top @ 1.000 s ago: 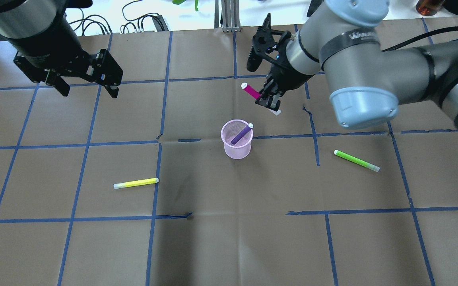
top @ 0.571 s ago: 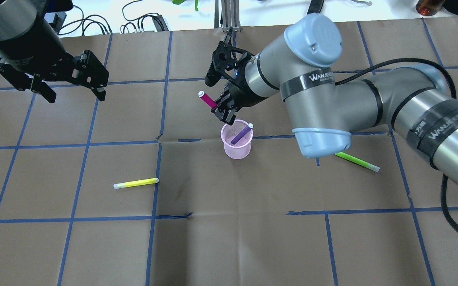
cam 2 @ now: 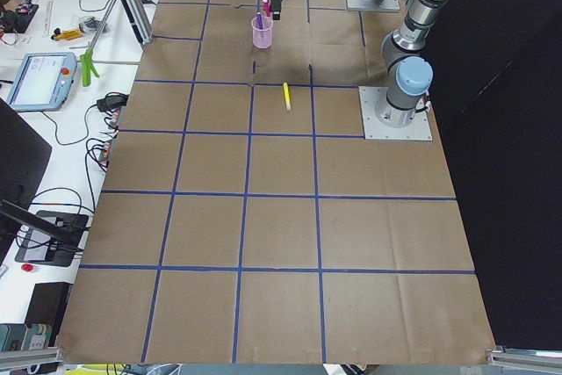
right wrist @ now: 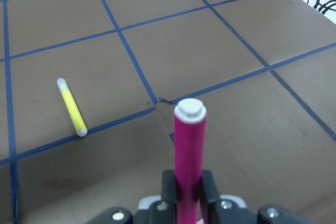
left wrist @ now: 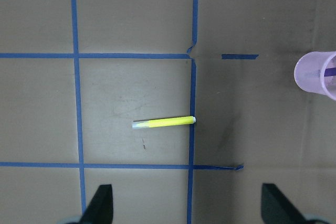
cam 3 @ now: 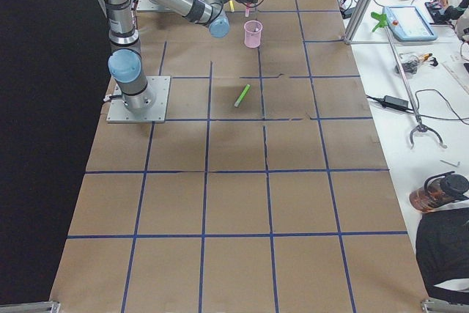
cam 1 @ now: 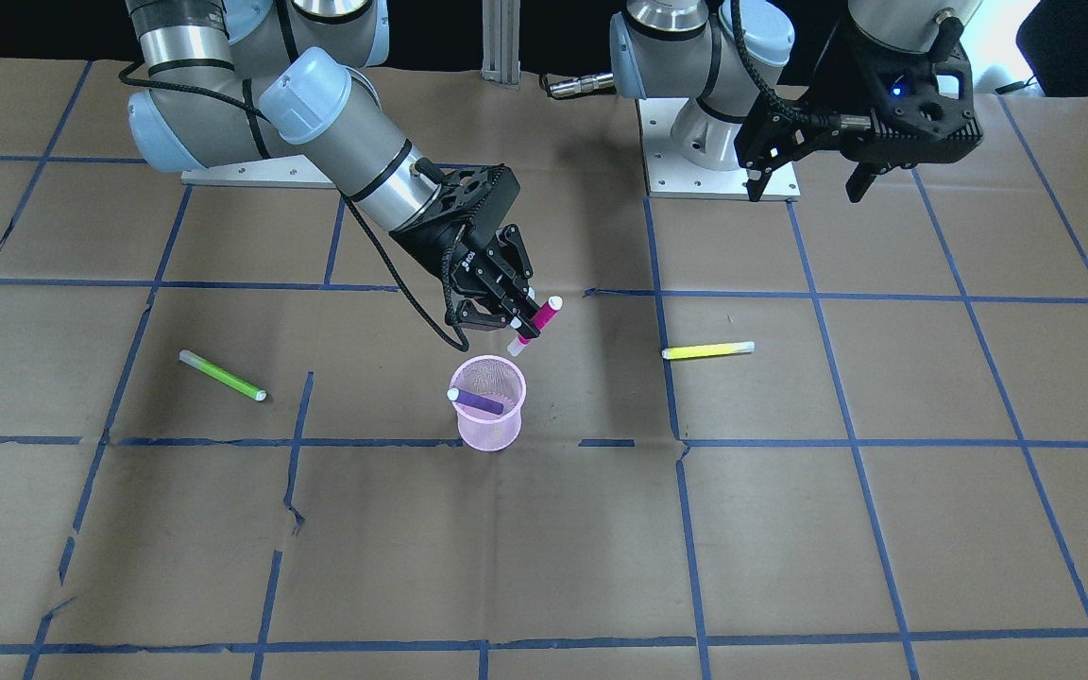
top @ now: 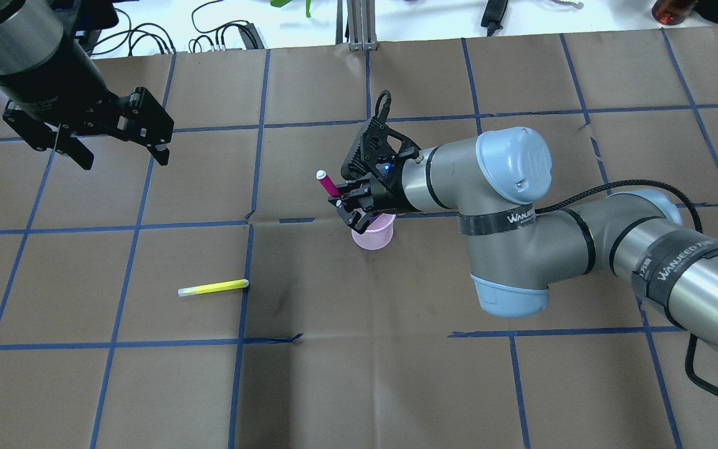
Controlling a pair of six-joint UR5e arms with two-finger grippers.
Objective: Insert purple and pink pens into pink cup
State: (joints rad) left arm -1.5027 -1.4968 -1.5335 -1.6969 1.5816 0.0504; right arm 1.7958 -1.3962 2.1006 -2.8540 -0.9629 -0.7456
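The pink mesh cup stands mid-table with the purple pen leaning inside it. In the overhead view the cup is partly hidden by my right gripper. My right gripper is shut on the pink pen and holds it tilted just above the cup's rim; the pen also shows in the overhead view and the right wrist view. My left gripper is open and empty, high above the table at the robot's left side. The left wrist view shows the cup at its right edge.
A yellow highlighter lies on the table left of the cup, seen also in the left wrist view. A green highlighter lies on the robot's right side. Blue tape lines grid the brown paper.
My right arm has swung in from the far side with the pink pen and lowered it to just over the cup. My left gripper has shifted slightly.
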